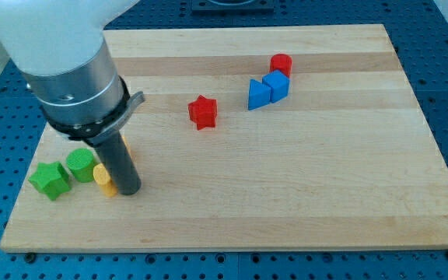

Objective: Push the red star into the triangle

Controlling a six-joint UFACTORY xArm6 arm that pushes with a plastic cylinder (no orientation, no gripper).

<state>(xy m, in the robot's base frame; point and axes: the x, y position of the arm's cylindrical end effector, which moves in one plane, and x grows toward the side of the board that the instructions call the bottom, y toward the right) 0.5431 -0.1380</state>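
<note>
The red star (203,112) lies flat on the worktop (309,179), a little toward the worktop's left of its middle and nearer the top edge than the bottom edge, with bare wood all around it. Toward the worktop's right of it, near but apart, sits the blue triangle (259,94), one flat side facing the star. A blue cube (276,85) touches the triangle on its far side, and a red cylinder (281,64) stands just beyond the cube toward the top edge, close against it.

My tip (128,189) is down on the worktop near the bottom left corner, well apart from the star and the triangle. The rod carries no fingers, so there is nothing to spread or press together. Just beside the tip on its left lies a yellow block (103,179), partly hidden by the rod, so its shape cannot be told; whether they touch cannot be told either. A sliver of yellow (129,148) shows behind the rod. Further toward the left edge stand 2 green blocks: a green cylinder (80,164) and, nearest the edge, a green star (50,180), close together.
</note>
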